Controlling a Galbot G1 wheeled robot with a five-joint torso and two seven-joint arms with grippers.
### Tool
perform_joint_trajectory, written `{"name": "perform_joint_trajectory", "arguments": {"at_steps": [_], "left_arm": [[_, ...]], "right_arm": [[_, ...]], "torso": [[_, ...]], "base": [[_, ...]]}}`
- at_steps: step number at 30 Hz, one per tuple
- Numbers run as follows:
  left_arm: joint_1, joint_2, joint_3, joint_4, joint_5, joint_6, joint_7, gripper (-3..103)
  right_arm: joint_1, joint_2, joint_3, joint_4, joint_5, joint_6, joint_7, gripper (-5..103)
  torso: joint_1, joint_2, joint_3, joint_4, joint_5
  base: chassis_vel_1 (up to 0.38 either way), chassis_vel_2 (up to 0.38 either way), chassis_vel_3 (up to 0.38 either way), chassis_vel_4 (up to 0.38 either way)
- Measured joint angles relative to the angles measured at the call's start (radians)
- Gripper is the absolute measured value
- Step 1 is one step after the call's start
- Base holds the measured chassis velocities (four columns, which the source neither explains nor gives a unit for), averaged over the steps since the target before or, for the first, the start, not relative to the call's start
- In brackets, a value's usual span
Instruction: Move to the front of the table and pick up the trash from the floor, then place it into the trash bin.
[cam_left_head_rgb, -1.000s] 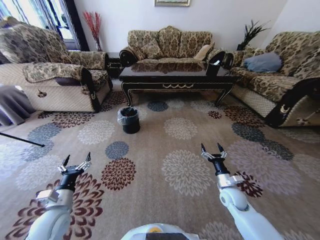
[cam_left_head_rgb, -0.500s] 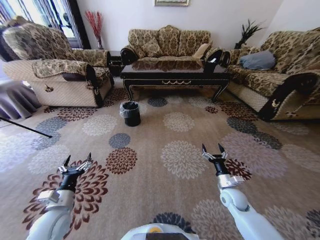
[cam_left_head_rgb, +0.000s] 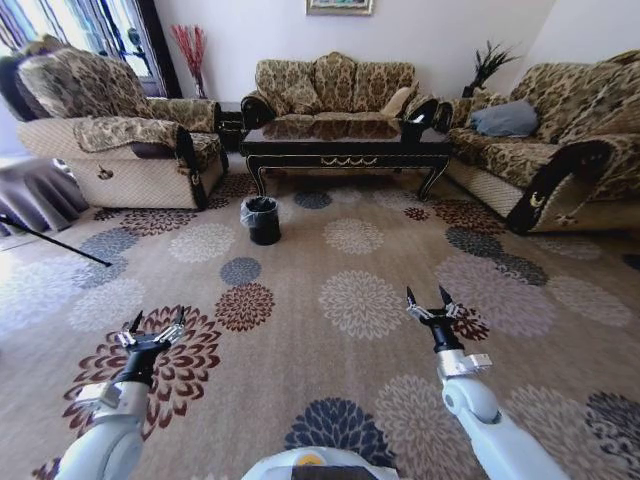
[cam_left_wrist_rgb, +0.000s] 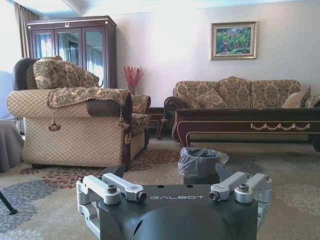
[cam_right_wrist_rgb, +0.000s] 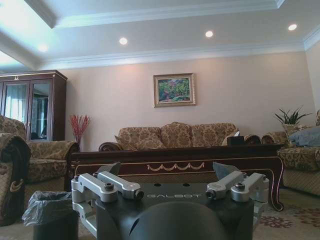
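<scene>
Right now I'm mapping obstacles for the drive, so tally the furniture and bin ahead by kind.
Sofas and armchairs: 3 (left, back, right)
Coffee table: 1
Trash bin: 1
Total: 5

Two pale grey-white arms, glossy and rounded, each narrowing to a black wrist with a silver clamp. Left gripper (cam_left_head_rgb: 153, 326) and right gripper (cam_left_head_rgb: 430, 301): black pointed fingers on silver linkage bars. Close up, matte black gripper housings lettered "GALBOT" in white, small screw holes along the near edge. Brushed-silver links (cam_left_wrist_rgb: 117, 187) paired on either side, joined by round dark pivot bolts. White rounded torso top (cam_left_head_rgb: 318, 465), near, with a yellow-orange spot.
</scene>
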Motion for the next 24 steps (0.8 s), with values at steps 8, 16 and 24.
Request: {"name": "perform_joint_trajectory", "arguments": {"at_steps": [8,16,24], "left_arm": [[0.003,-0.008,0.003,-0.003,0.008,-0.007,0.002,100],[0.006,-0.016,0.003,-0.005,0.016,-0.008,0.002,100],[0.005,-0.021,0.007,-0.005,0.023,-0.009,-0.003,100]], "right_arm": [[-0.006,0.003,0.002,0.003,0.000,0.007,-0.009,100],[-0.016,0.002,0.013,0.010,-0.001,0.009,-0.011,100],[-0.029,0.001,0.027,0.017,-0.002,0.010,-0.010,100]], "torso": [[0.000,0.000,0.000,-0.0001,0.0001],[0.000,0.000,0.000,-0.0001,0.0001],[0.000,0.000,0.000,0.0000,0.0002]], "base": [[0.000,0.000,0.000,0.000],[0.000,0.000,0.000,0.000],[0.000,0.000,0.000,0.000]]}}
